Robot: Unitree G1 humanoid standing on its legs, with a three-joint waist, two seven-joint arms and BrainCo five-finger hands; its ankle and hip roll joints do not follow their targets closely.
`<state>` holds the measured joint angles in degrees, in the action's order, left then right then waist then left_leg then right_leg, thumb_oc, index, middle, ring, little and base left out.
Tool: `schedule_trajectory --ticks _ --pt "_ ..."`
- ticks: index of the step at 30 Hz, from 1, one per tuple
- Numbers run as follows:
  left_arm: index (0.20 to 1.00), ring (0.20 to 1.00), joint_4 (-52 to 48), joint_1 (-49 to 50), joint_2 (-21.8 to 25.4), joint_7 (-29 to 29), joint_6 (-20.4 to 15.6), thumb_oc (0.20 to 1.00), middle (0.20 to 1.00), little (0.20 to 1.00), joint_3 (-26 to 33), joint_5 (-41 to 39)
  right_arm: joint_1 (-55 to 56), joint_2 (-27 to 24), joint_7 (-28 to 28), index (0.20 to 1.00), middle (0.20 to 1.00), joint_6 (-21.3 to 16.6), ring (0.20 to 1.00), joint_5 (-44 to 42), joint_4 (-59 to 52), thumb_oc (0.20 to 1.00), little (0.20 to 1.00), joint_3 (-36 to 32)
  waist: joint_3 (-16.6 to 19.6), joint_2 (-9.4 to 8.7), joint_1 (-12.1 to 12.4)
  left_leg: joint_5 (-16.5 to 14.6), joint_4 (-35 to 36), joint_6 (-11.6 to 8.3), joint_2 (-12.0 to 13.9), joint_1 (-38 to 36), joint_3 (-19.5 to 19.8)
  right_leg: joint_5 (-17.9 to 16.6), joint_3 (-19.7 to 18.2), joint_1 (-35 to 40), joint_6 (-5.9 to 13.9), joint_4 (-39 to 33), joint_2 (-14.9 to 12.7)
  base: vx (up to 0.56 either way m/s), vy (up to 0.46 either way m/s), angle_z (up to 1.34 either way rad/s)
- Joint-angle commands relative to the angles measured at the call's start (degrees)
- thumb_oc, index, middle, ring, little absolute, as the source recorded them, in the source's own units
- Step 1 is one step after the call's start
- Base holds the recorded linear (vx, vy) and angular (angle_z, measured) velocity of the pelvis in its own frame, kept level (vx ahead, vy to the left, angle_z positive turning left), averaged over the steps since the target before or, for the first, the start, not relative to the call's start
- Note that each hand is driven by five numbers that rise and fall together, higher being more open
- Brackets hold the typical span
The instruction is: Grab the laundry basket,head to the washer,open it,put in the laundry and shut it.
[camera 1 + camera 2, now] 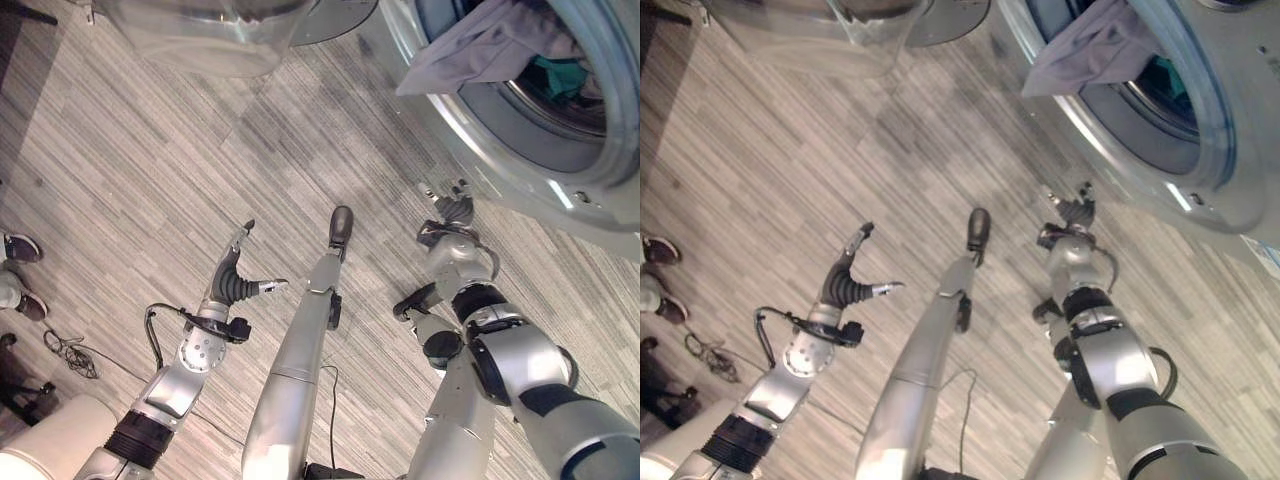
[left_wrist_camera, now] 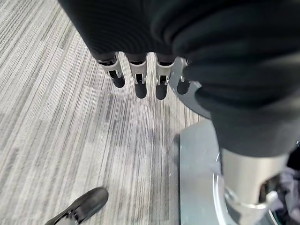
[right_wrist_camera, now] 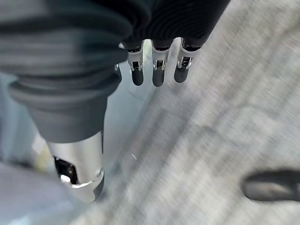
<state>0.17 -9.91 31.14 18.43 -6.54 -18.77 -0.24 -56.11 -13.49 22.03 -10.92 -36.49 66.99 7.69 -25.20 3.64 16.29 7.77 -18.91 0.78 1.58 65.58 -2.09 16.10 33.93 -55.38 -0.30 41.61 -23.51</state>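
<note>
The laundry (image 1: 480,45), a grey cloth with a bit of teal behind it, already lies in the drum of the washer (image 1: 560,190) at the far right, the grey piece drooping over the lower lip of the opening, so the loading step looks nearly done, with the hanging piece still to be tucked in before the shutting. Nearest, the left hand (image 1: 238,272) hangs low over the striped wood-look floor (image 1: 150,150) at the left, fingers straight and slightly spread with the thumb stuck out sideways, holding nothing; its wrist view shows the same straight row of dark-tipped fingers (image 2: 140,86) above bare floor. It seems parked out of the way. Further right, the right hand (image 1: 450,208) sits just below the washer's rim, fingers also straight and apart in its own wrist view, empty, likely drawn clear of the opening. Far at the top left, the washer's glass door (image 1: 215,30) stands swung open, well apart from both hands, which suggests one of them must reach it once the hanging cloth is in. A person's shoes (image 1: 20,247) stand at the far left edge. No label or writing can be read anywhere; any print on the machine is too small to tell.
</note>
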Motion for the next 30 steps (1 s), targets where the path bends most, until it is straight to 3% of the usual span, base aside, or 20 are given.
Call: schedule_trajectory --ticks 1,13,23,24,25,28,30 --pt "1.0 1.0 -4.21 2.63 0.26 0.96 -3.4 1.0 1.0 1.0 -1.75 -3.74 0.87 -3.18 -0.72 1.0 1.0 -1.76 1.0 -3.3 -1.3 1.0 1.0 -0.88 0.03 4.46 2.65 -4.49 2.51 -1.58 -1.9 1.63 -1.56 8.42 -1.67 3.19 -0.76 0.31 2.84 0.04 0.015 0.14" --pt "1.0 1.0 -5.23 0.63 0.29 1.55 -5.72 1.0 1.0 1.0 -4.21 -6.67 -8.43 -14.85 2.36 1.0 1.0 -4.06 1.0 -5.68 1.54 1.0 1.0 -3.05 0.67 5.54 7.33 -5.28 0.93 -1.28 -3.62 4.56 -0.62 10.34 -0.2 1.8 0.27 4.03 0.04 0.04 -0.009 0.14" --pt "1.0 1.0 -7.75 -1.17 0.42 0.24 -7.09 1.0 1.0 1.0 -4.47 -9.81 -13.58 -19.94 -1.8 1.0 1.0 -3.73 1.0 -10.97 4.15 1.0 1.0 -1.7 0.61 5.29 9.01 -6.11 -1.85 -1.26 -4.56 8.58 0.19 11.97 0.75 -0.61 0.54 8.26 -1.81 0.03 -0.012 0.09" --pt "1.0 1.0 -8.32 -1.38 0.69 -0.26 -7.26 1.0 1.0 1.0 -4.36 -9.75 -14.9 -20.83 -3.12 0.831 0.831 -4.07 0.831 -12.86 3.98 0.831 0.831 -1.45 0.84 5.23 9.49 -6.08 -2.17 -1.3 -4.76 9.13 0.3 12.28 1.06 -0.83 0.62 8.82 -2.13 0.02 -0.011 0.13" --pt "1.0 1.0 -8.38 -1.38 0.72 -0.31 -7.23 1.0 1.0 1.0 -4.33 -9.77 -14.93 -20.93 -3.37 0.598 0.598 -4.12 0.598 -13.13 4.1 0.598 0.598 -1.41 0.88 5.25 9.47 -6.1 -2.22 -1.3 -4.81 9.23 0.36 12.34 1.13 -0.88 0.63 8.9 -2.19 0.02 -0.005 0.12" --pt "1.0 1.0 -8.62 -1.01 1.23 -0.64 -7.45 1.0 1.0 1.0 -4.08 -10.29 -16.52 -22.02 -4.48 0.313 0.313 -5.34 0.313 -15.22 2.62 0.313 0.313 -0.65 1.44 4.77 9.9 -5.9 -2.26 -1.32 -4.97 9.58 0.39 12.43 1.69 -0.93 0.66 9.49 -2.5 0.01 0.003 0.06" --pt "1.0 1.0 -8.74 -0.82 1.44 -0.87 -7.45 1.0 1.0 1.0 -4.03 -10.43 -16.96 -22.32 -4.74 0.209 0.209 -5.76 0.209 -15.95 2.38 0.209 0.209 -0.54 1.63 4.58 9.93 -5.88 -2.23 -1.3 -5.06 9.64 0.48 12.4 1.81 -0.84 0.68 9.45 -2.53 0.0 -0.003 0.02"
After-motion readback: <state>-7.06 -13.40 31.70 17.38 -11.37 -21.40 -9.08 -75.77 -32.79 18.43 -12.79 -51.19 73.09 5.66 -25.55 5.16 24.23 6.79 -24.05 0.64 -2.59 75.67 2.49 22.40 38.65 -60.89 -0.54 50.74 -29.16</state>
